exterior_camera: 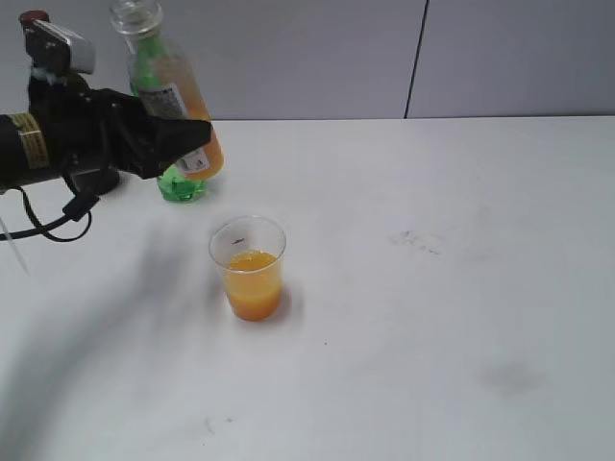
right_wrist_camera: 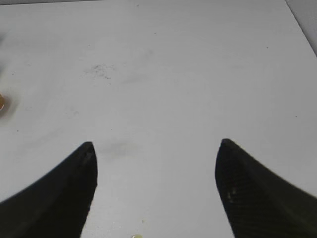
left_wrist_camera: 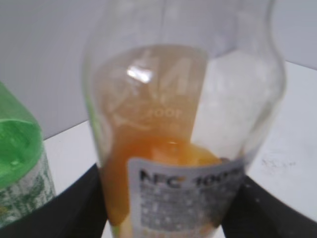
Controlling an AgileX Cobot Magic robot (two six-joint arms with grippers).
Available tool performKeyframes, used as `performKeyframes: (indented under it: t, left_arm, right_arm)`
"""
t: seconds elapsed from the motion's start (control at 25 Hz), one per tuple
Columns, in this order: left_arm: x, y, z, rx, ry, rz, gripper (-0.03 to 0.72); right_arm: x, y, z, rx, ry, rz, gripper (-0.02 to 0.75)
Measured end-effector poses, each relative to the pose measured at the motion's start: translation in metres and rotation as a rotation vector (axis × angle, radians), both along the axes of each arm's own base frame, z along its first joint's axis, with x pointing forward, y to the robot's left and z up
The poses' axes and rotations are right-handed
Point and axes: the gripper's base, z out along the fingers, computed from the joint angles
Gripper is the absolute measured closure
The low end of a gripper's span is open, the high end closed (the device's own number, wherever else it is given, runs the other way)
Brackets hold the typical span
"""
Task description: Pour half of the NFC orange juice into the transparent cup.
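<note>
The transparent cup (exterior_camera: 248,267) was seen standing upright on the white desk (exterior_camera: 432,317), near the middle. About the lower half of it was filled with orange juice. So most of the pouring was judged to be done.

The NFC orange juice (exterior_camera: 171,96) was held by the left tool (exterior_camera: 188,142) at the back left of the desk, well apart from the cup. The bottle was tipped only a little, with its open neck pointing up, so no juice was being poured. Its bottom was held above the desk. In the left wrist view, the bottle (left_wrist_camera: 183,148) was seen gripped between two dark fingers (left_wrist_camera: 79,208), and its top part was empty. Juice was left only in the lower part.

A green bottle (exterior_camera: 179,181) was seen just behind the juice bottle.

The right tool (right_wrist_camera: 156,163) was spread wide over a bare part of the desk, and nothing was held in it.

What was left, it was thought, was for the bottle to be set down and let go.
</note>
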Motion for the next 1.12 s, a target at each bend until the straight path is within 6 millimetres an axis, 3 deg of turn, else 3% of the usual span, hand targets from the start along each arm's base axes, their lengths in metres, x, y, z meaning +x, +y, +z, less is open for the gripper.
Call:
performKeyframes:
  t: [0.6,0.88,1.12]
  left_arm:
    - [0.062,-0.061,-0.059,0.082,0.063,-0.026,0.210]
    - [0.063,-0.072,-0.084,0.132,0.120,-0.032,0.210]
    - [0.064,-0.071,-0.086,0.154,0.132,-0.019,0.208]
  right_arm:
    - [0.000,0.000,0.000,0.000,0.000,0.000,0.166]
    - [0.000,0.000,0.000,0.000,0.000,0.000,0.166]
    - [0.000,0.000,0.000,0.000,0.000,0.000,0.166]
